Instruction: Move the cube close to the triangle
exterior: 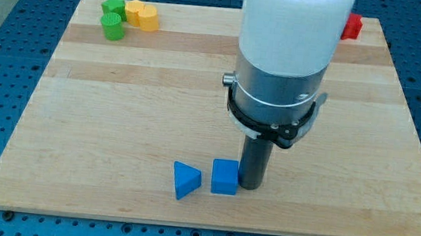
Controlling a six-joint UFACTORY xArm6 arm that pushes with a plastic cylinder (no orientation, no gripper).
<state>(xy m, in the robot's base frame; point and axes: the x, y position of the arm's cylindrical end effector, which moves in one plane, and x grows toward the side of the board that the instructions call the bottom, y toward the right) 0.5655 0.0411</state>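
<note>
1. Green blocks and yellow blocks sit at the board's top left.
2. Blue triangle lies just left of the blue cube, small gap between.
3. The tip presses the cube's right side; it's a plain rod, holding nothing.
4. Red block peeks out top right.

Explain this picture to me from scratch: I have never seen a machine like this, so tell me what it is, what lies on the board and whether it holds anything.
This is one camera's view of a wooden board; where the camera sits is not on record. The big white and silver body is a robot arm. It has no gripper, only a dark rod, so it holds nothing and can only push. My tip rests on the board, right against the blue cube on that cube's right in the view. A blue triangle lies just left of the cube, a small gap between them. At the view's top left sit a green star-like block, a green cylinder and yellow blocks. A red block peeks out at the top right.
</note>
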